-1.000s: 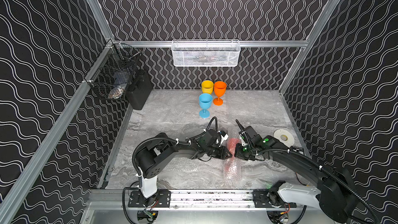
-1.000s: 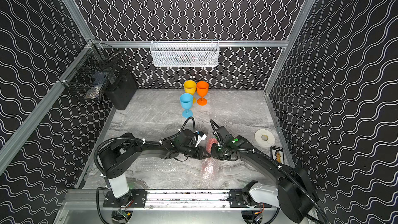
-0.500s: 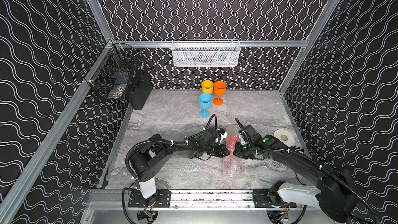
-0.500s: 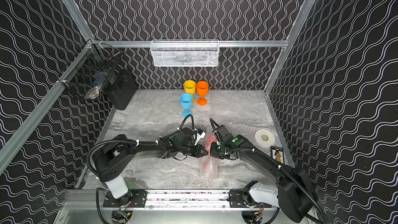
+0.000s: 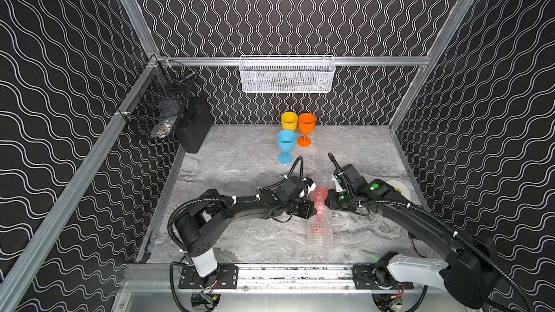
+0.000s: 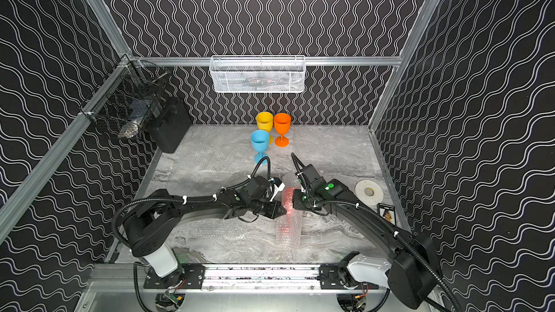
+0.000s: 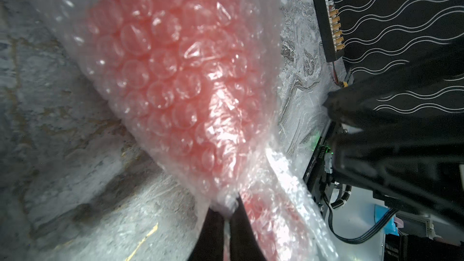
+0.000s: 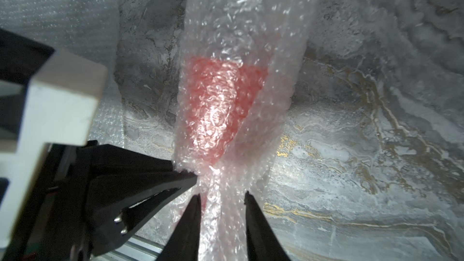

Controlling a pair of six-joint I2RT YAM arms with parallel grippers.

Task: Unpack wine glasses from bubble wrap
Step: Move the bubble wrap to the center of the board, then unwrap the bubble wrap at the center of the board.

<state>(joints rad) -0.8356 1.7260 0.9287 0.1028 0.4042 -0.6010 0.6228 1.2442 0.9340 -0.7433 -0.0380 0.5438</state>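
Pinched the bubble wrap (image 7: pixel 175 71) tight in the closed left gripper (image 7: pixel 227 213); straddled its narrow waist with the partly opened right gripper (image 8: pixel 222 194). Found the red glass (image 8: pixel 221 111) wrapped inside, near the front of the table (image 5: pixel 375 235), between both grippers.

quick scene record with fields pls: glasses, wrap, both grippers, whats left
unwrapped glasses: yellow glass, orange glass, light blue glass, upright at the back of the table
wrapped glass: red glass, inside the bubble wrap tube lying between the arms
left gripper: shut, pinching the bubble wrap tube close to the red glass
right gripper: open, jaws either side of the bubble wrap tube
left to do: red glass not yet out of its wrap
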